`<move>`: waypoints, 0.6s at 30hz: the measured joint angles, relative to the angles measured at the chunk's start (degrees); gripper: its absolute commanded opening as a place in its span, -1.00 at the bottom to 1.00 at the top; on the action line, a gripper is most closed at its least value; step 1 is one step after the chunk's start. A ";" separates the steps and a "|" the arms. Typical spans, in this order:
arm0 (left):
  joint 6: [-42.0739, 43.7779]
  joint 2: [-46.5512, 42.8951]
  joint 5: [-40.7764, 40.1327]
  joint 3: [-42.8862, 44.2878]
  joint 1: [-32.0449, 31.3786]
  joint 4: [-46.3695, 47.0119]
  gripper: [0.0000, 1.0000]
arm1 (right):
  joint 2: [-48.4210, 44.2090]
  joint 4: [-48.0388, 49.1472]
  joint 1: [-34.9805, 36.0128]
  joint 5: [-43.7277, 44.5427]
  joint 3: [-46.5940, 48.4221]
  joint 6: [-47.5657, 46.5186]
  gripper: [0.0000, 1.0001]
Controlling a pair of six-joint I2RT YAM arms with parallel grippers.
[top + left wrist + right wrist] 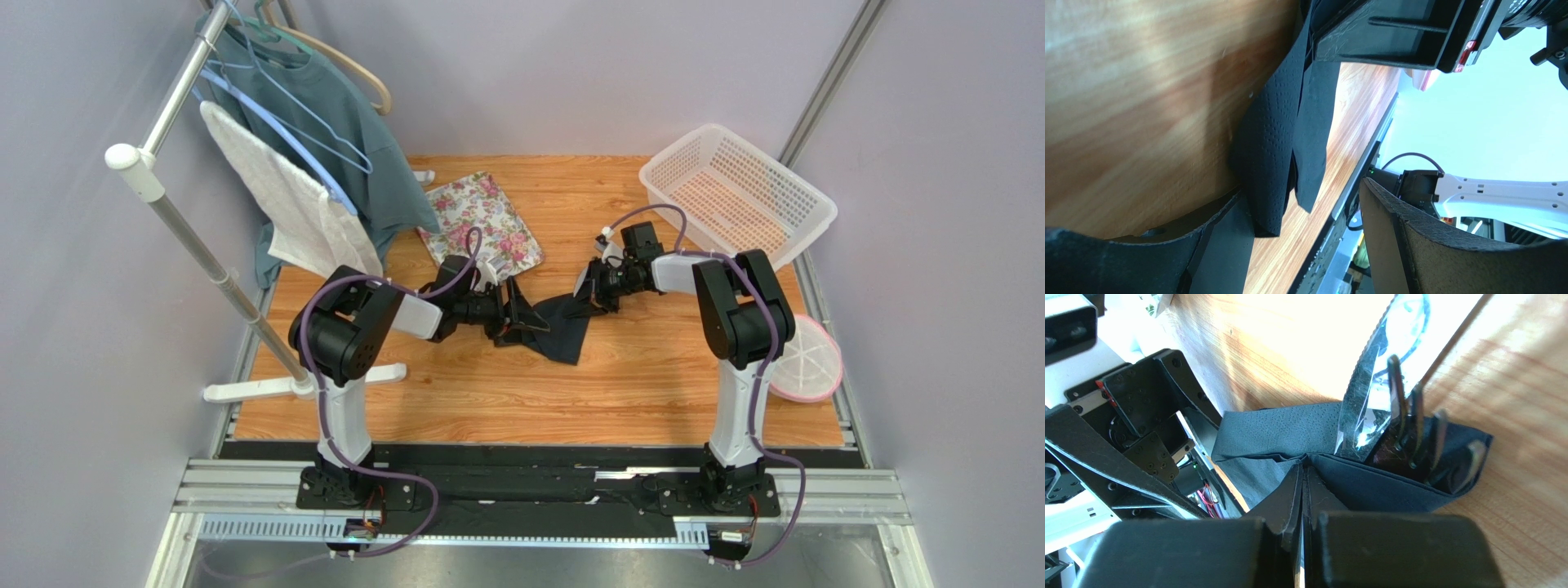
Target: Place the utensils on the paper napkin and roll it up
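Note:
The black napkin [562, 331] lies folded over on the wooden table [638, 380] between my two grippers. In the right wrist view the napkin [1290, 432] wraps the utensils. The knife blade [1362, 401] and the fork tines [1413, 425] stick out of its open end. My right gripper [593, 298] is shut on a fold of the napkin [1305, 471]. My left gripper [521, 322] is open at the napkin's left end. In the left wrist view the napkin [1275, 159] reaches down beside one finger [1223, 251]; the other finger [1438, 245] stands apart.
A pink-flowered tray [485, 221] lies behind the left gripper. A white mesh basket [736, 190] stands at the back right. A round pink-rimmed lid [810, 358] sits at the right edge. A clothes rack [184, 233] with a teal shirt and white towel [288, 196] stands at the left.

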 measured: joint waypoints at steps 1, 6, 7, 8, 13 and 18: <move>-0.04 -0.31 -0.13 -0.44 -0.02 0.02 0.41 | 0.00 -0.02 0.00 -0.02 0.00 0.00 -1.00; -1.11 -0.63 -0.33 -1.07 -0.11 0.39 0.41 | 0.00 -0.04 0.00 -0.02 0.00 -0.02 -1.00; -1.36 -0.63 -0.39 -1.07 -0.20 0.48 0.42 | 0.00 -0.04 0.00 -0.04 0.00 -0.02 -1.00; -1.64 -0.63 -0.48 -1.07 -0.31 0.52 0.42 | 0.00 -0.04 0.00 -0.04 0.00 -0.02 -1.00; -2.60 -0.59 -0.98 -0.87 -0.66 0.50 0.37 | 0.00 -0.09 0.00 -0.04 0.00 -0.02 -1.00; -0.04 -0.59 -3.04 1.79 -0.35 -3.06 0.30 | 0.00 -0.09 0.00 -0.04 0.00 -0.02 -1.00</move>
